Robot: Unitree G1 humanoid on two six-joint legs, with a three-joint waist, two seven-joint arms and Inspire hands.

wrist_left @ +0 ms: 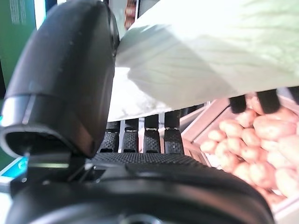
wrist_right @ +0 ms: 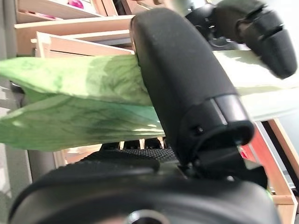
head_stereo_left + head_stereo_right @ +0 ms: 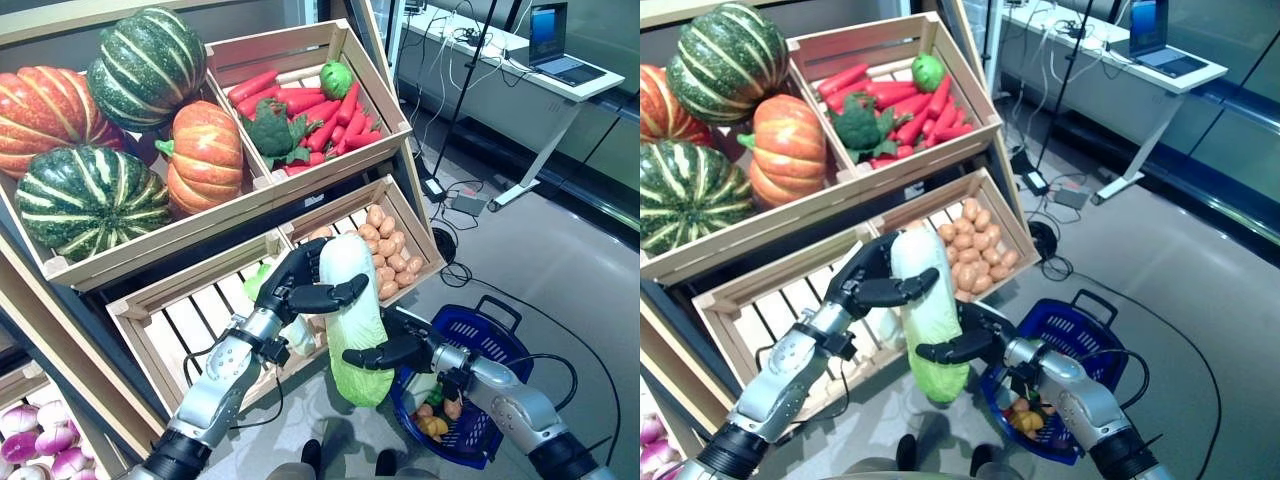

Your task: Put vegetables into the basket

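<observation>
A: Where is the cabbage (image 3: 352, 318) right now?

B: In the air in front of the lower crate (image 3: 190, 310), held upright by the left hand. The left hand (image 3: 300, 285) has its fingers and thumb curled round the pale upper half; the right hand (image 3: 395, 350) has its thumb across the leafy green lower half, with its fingers still open behind.

A: Why 2 hands on 1 vegetable?

B: My guess is its shape. It is long, smooth and rounded, and the ruffled leaf end looks soft, so 1 grip might let it swing or slip. Holding it at both ends would keep it steady.

A: And the basket (image 3: 498, 335)?

B: Blue plastic mesh with a dark handle, on the floor just right of the cabbage and below it. A few small vegetables already lie inside. The cabbage is not over it yet, so I judge the next step to be moving it right and lowering it.

A: Anything else nearby?

B: Potatoes (image 3: 388, 250), knobbly and tan, fill the crate section behind the cabbage. Above them sit ribbed pumpkins (image 3: 205, 155) and glossy red peppers (image 3: 320, 115) in slatted wooden crates.
</observation>
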